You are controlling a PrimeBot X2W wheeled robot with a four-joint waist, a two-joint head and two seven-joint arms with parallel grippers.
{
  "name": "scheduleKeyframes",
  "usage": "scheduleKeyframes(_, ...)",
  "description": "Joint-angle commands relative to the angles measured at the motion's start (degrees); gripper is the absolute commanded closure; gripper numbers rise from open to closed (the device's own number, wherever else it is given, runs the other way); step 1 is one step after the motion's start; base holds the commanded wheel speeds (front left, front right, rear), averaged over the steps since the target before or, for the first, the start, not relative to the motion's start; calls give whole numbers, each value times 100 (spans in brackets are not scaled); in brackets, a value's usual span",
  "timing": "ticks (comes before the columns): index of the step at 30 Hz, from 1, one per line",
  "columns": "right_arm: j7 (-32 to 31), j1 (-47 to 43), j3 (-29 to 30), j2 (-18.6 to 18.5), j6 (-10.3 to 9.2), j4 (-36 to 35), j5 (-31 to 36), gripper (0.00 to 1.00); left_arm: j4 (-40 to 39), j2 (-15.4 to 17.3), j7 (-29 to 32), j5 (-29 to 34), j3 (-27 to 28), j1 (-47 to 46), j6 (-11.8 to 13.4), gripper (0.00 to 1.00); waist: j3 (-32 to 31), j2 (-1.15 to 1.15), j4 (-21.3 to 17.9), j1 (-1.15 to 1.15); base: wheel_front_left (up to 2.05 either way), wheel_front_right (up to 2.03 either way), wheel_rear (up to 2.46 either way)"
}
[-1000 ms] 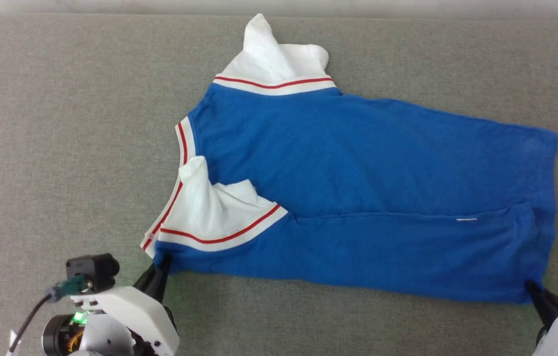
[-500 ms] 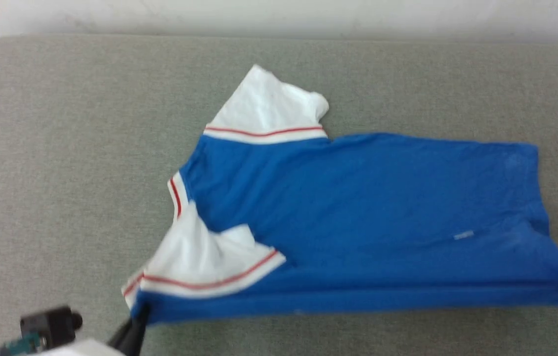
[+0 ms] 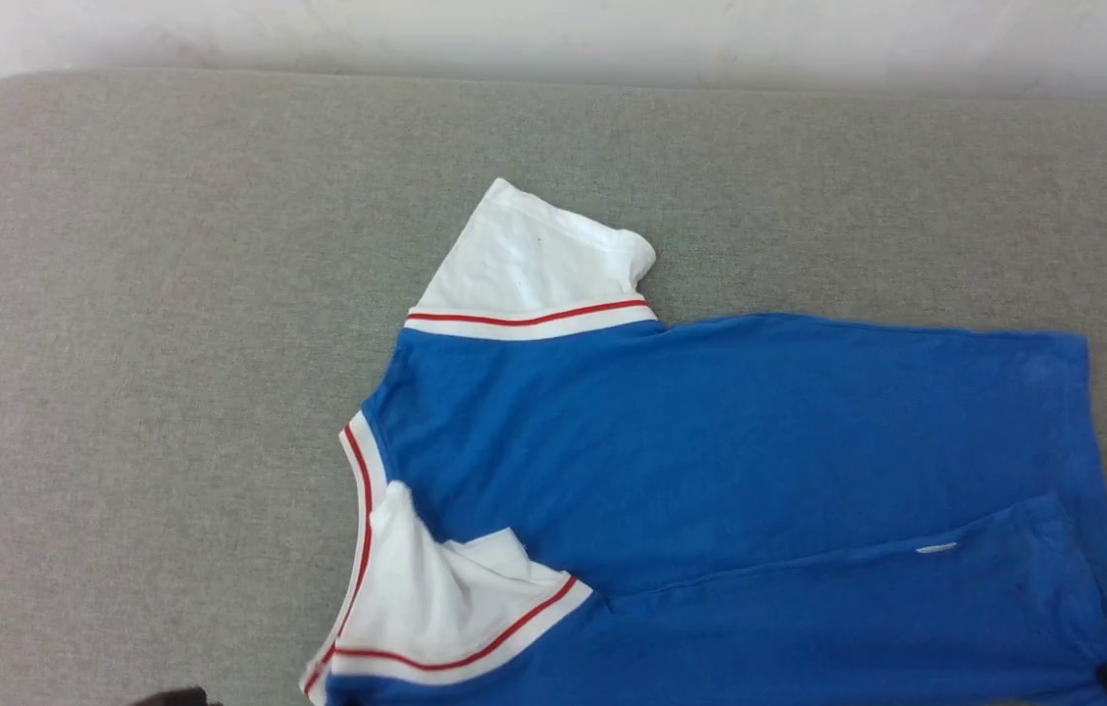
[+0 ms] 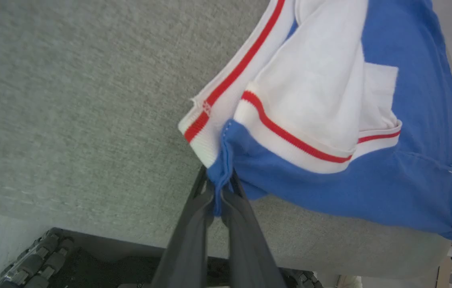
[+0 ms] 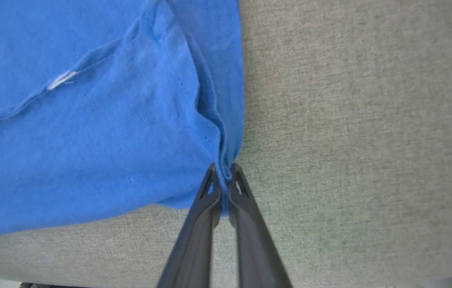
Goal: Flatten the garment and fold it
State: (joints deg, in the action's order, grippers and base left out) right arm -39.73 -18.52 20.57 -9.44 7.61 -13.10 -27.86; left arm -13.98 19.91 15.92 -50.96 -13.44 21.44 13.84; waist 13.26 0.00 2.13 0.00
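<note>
Where the garment [image 3: 710,441] lies, it rests on the grey fabric surface [image 3: 122,343], spread sideways in the head view with the collar [image 3: 364,480] toward the robot's left and the hem toward its right. The blue body is mostly flat.

2 white sleeves are noted. The far sleeve [image 3: 533,260] lies flat on the surface, pointing away from the robot. The near sleeve [image 3: 435,608] is turned inward and sits crumpled on top of the blue body. A long crease runs from this sleeve's striped trim toward the hem, with a small white mark [image 3: 935,548] on it.

Left pincer [image 4: 219,188]: clenched on the garment, its 2 dark fingers nipping a bunched blue corner just beside the collar's red-and-white ribbing.

Right pincer [image 5: 222,172]: clenched on the garment, its 2 fingers pinching the gathered near corner of the hem. The cloth puckers into a ridge rising from the grip.

The 2 gripped corners are well apart, 1 at each end of the garment's near side, close to the near edge of the surface. The right one is lifted slightly; whether the left one is lifted clear of the surface cannot be told.

A pale wall [image 3: 553,34] borders the far edge of the surface.
</note>
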Motion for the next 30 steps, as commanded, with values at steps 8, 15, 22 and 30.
scheduleKeyframes(8,156,143,-62,81,-12,61,-145,0,192,-68,-284,-71,146,-362,-189,0,-92,0,-23,0,0,0,0)
scheduleKeyframes(15,615,425,107,-59,-12,-436,-199,0,-551,141,-671,32,636,-363,-188,0,-13,0,-117,0,0,0,0)
scheduleKeyframes(22,1426,1005,-27,-15,-12,-700,191,0,-1200,878,-1216,1608,951,-1788,137,0,484,0,-241,0,0,0,0)
scheduleKeyframes(30,2215,1872,-426,63,-12,-541,438,0,-621,1398,-296,2247,180,-4603,-435,0,1292,0,-581,0,0,0,0)
